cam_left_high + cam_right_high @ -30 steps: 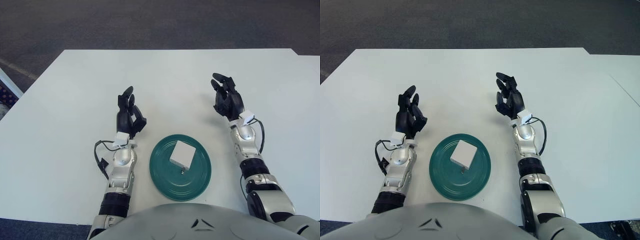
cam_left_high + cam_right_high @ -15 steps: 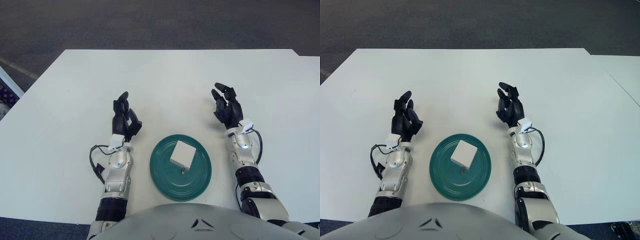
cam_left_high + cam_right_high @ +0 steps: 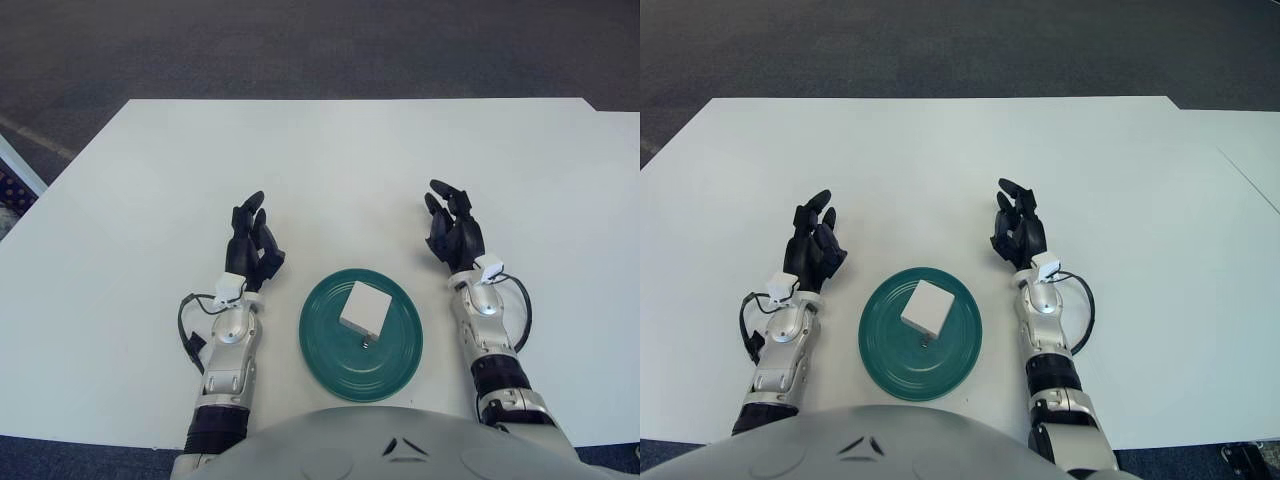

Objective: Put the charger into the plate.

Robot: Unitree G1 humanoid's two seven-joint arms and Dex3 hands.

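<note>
Here the charger (image 3: 364, 306), a small white block, lies inside the dark green plate (image 3: 325, 358), a little toward the plate's far side, with a small metal part showing at its near edge. The plate sits flat on the white surface (image 3: 330, 160), close to the robot's body and roughly midway between its two arms.

The left robot hand (image 3: 252, 243) shows just to the left of the plate, a little beyond its far rim. Its dark fingers (image 3: 245, 209) are loosely extended and point away from the robot, and it holds nothing. The right robot hand (image 3: 453, 228) shows to the right of the plate, also past the far rim, with its fingers (image 3: 1008, 187) likewise relaxed, apart and empty. Neither hand touches the plate or the charger. Whether either hand touches the surface cannot be told.
</note>
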